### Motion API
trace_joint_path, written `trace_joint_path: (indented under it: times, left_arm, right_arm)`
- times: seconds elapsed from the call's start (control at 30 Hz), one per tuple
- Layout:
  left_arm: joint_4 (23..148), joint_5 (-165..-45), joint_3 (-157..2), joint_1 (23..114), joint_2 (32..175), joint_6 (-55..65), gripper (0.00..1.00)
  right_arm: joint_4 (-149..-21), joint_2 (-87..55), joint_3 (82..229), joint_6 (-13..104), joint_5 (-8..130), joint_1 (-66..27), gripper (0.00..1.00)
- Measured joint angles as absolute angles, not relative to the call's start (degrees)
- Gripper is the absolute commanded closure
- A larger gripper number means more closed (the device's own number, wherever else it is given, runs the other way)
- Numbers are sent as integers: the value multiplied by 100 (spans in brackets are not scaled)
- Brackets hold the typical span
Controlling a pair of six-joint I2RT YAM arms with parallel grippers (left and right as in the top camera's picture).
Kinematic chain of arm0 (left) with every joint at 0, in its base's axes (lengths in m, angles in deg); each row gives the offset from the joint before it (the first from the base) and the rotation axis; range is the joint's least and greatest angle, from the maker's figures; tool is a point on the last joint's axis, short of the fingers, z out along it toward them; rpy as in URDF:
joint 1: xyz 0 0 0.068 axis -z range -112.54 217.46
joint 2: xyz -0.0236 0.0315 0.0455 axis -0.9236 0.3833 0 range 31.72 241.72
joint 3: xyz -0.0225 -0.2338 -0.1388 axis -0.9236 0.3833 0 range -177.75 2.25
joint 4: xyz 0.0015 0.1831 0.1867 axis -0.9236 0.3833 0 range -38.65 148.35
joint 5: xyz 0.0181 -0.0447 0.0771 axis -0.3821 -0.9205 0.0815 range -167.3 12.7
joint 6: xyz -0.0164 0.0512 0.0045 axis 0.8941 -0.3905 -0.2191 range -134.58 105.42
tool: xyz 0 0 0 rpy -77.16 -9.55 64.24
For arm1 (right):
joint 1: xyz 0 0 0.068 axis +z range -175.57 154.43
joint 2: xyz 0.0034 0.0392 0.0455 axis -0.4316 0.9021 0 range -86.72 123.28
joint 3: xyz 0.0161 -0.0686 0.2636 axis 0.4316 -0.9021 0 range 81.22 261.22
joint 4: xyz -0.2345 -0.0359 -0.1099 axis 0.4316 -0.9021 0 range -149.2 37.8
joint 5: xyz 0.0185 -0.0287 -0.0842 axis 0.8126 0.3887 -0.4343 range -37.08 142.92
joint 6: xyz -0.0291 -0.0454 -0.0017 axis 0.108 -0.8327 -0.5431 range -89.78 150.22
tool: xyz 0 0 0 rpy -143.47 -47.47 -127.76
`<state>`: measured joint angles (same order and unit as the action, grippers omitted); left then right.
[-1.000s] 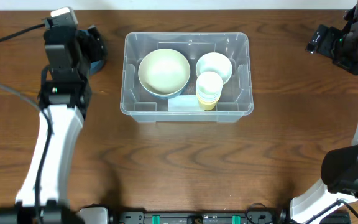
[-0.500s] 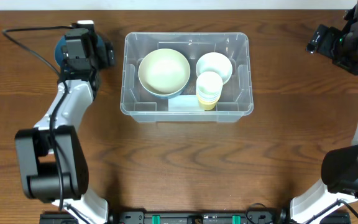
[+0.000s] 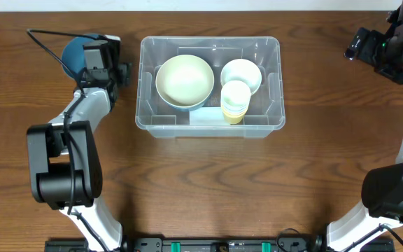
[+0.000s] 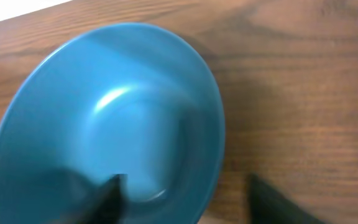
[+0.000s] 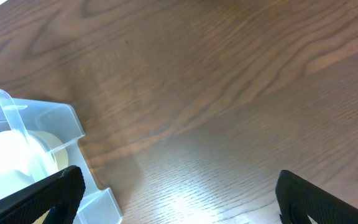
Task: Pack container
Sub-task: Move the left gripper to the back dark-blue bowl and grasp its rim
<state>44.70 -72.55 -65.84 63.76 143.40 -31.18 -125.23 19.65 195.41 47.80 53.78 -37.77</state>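
The container (image 3: 211, 40), a large rectangular bin of clear plastic with rounded corners and a thick rim, stands in the middle of the far half of the dark brown wooden table (image 3: 201, 182), with a pale label (image 3: 205, 117) on its near wall. Inside it on the left sits a wide cream bowl (image 3: 184, 79), smooth and matte. On the right is a smaller white bowl (image 3: 241, 73), and just in front of that a stack of pale yellow cups (image 3: 235, 100). Left of the container, apart from it, lies a glossy blue bowl (image 4: 104, 112), round and deep, with a soft highlight on its inner surface. The left gripper (image 4: 182, 196) stands astride the wall of this bowl, one dark finger inside and the other outside over the wood grain, with a gap to the rim, so its jaws are apart and not clamped. The right gripper (image 5: 179, 199) hangs at the far right edge with its fingers spread wide, holding nothing.
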Motion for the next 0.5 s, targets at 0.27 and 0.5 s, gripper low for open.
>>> trace_joint_path:
  times: [0.27,0.5]
  left_arm:
    - [4468,-7257,-6584,6376,14349,-3158,57]
    - [4468,-7259,-6584,6376,14364,-3164,49]
  right_arm:
    - [-12523,1965,19541,4780,5378,-3777,1]
    - [-12523,1965,19541,4780,5378,-3777,1]
